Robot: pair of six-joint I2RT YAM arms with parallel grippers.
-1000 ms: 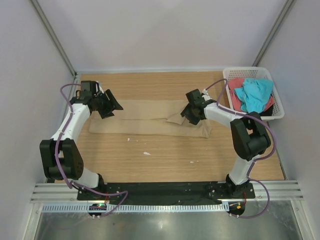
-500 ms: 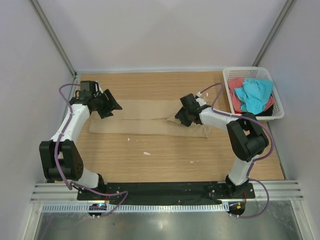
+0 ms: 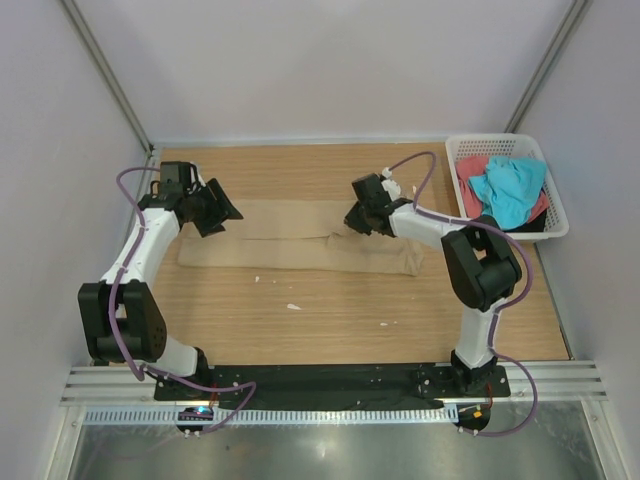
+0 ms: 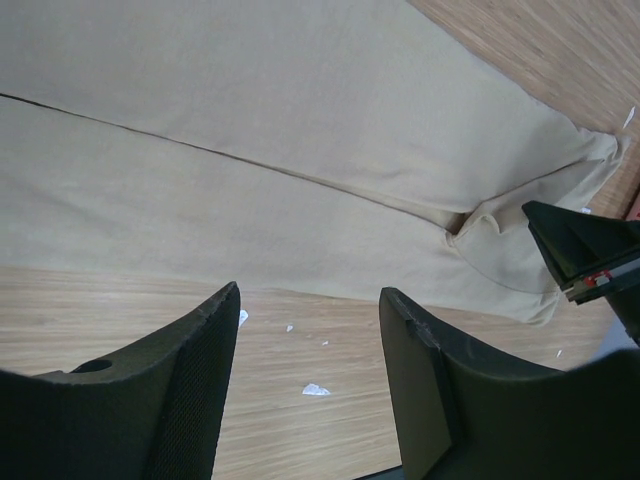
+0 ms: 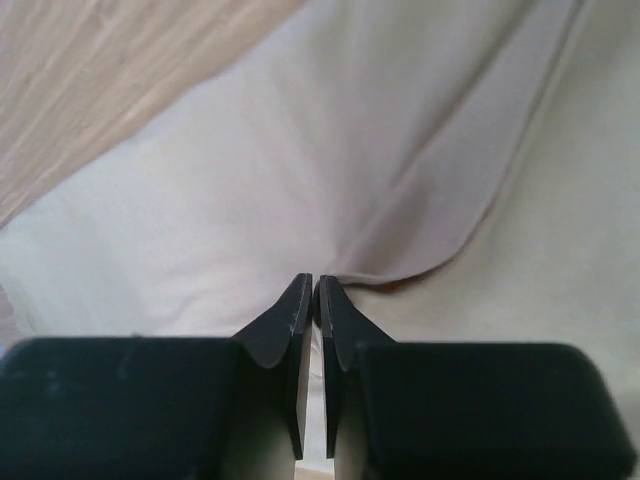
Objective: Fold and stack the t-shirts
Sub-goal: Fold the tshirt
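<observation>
A tan t-shirt (image 3: 290,240) lies in a long folded band across the table; the left wrist view shows its folded layers (image 4: 300,110). My left gripper (image 3: 222,212) hovers open over the shirt's left end, its jaws (image 4: 308,293) apart with nothing between them. My right gripper (image 3: 352,222) is at the shirt's right part, near the far edge. There its jaws (image 5: 314,282) are shut and empty, just above the tan cloth (image 5: 400,150). A turquoise t-shirt (image 3: 508,190) and a coral-red t-shirt (image 3: 472,170) lie bunched in the basket.
A white lattice basket (image 3: 505,140) stands at the table's far right corner. Small white scraps (image 3: 293,306) lie on the wooden table (image 3: 330,310) in front of the shirt. Grey walls close in the back and both sides.
My right gripper has moved left and toward the far edge of the tan shirt, and its jaws have closed. The left arm has stayed put.
</observation>
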